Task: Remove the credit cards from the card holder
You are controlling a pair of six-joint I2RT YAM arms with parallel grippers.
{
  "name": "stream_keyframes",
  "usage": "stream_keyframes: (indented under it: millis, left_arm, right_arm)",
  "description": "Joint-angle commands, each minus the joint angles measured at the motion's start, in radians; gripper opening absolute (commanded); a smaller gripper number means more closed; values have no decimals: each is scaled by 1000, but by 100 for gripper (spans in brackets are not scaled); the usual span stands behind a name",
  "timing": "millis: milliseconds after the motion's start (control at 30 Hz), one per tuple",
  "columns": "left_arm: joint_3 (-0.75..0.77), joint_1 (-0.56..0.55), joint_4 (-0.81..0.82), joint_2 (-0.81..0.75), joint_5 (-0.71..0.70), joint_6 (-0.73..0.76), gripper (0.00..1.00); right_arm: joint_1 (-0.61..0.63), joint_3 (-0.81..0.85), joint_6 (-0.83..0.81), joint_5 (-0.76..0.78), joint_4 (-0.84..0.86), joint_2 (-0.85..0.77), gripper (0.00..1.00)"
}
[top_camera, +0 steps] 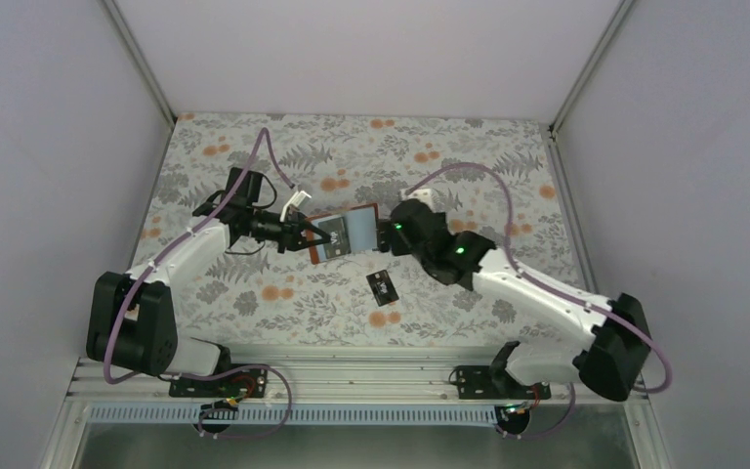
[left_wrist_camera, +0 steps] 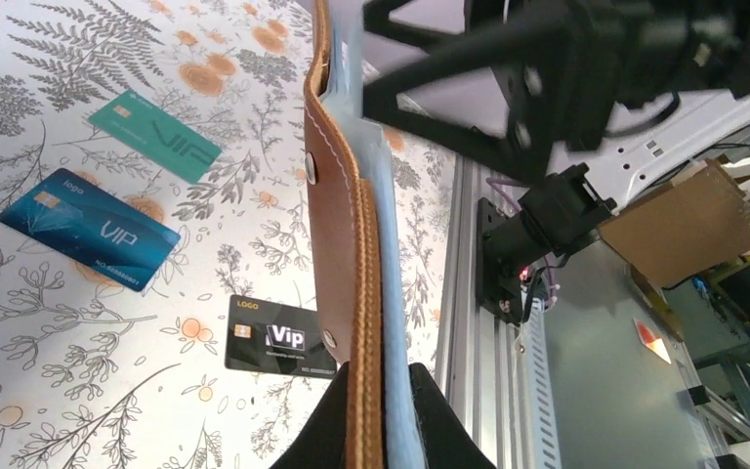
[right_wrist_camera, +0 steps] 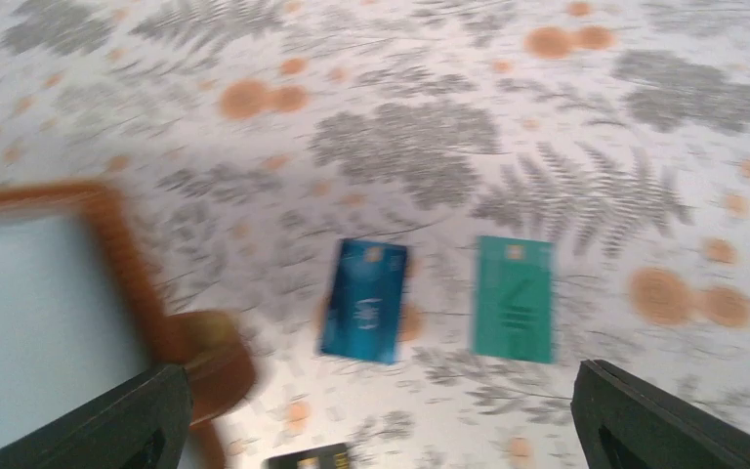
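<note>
Three lie out on the bench (left_wrist_camera: 20,391), blue card (left_wrist_camera: 88,230), teal-green card (left_wrist_camera: 154,143) and black card (left_wrist_camera: 278,337), left of frame, while the left claw (left_wrist_camera: 381,415) clamps the card holder (left_wrist_camera: 337,225) at centre and the right claw (right_wrist_camera: 379,391), spread empty, probably must pinch whatever remains inside.

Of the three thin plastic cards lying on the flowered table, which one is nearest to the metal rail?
The black card with white Vip lettering; the blue card and the teal-green card lie farther out.
</note>
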Motion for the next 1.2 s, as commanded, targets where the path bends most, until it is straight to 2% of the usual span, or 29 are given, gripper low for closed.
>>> stream_keyframes:
  millis: [0,133,200,233,333,400,467,533,600,767,967,1167]
  left_arm:
    - [-8,-2,9,0,47,6,2]
    - [-11,-1,18,-5,1,-5,2]
    - [-13,-1,23,-6,-16,-11,2]
    - [-13,-1,24,-6,-17,-11,3]
    - [-13,-1,24,-5,-5,-9,2]
    - [-14,-3,19,-6,3,-3,2]
    - [-12,-3,10,-10,29,11,2]
    - [-11,-3,-7,-11,70,33,2]
    - [-7,-3,-25,-16,105,56,2]
    - [-5,-4,-50,-22,139,86,2]
    - [-1,-9,-80,-20,174,123,2]
    - [11,-17,-130,-18,220,184,2]
  right_arm:
    - [-145,-60,15,-4,-57,-94,99]
    - [-185,-44,-89,-91,-69,-154,99]
    - [-185,-26,-173,-216,-14,-190,96]
    - [-185,-25,-216,-316,28,-208,93]
    - [-178,-56,-321,-793,177,-240,88]
    - [-172,-89,-336,-1073,294,-228,88]
    - [-171,-108,-321,-1207,364,-185,85]
    - [-174,-102,-303,-1195,370,-136,77]
    - [-181,-98,-291,-1184,369,-91,64]
    - [-190,-96,-275,-1195,386,-18,46]
    - [-210,-116,-283,-1185,396,-19,35]
    - [-233,-136,-283,-1192,401,-6,33]
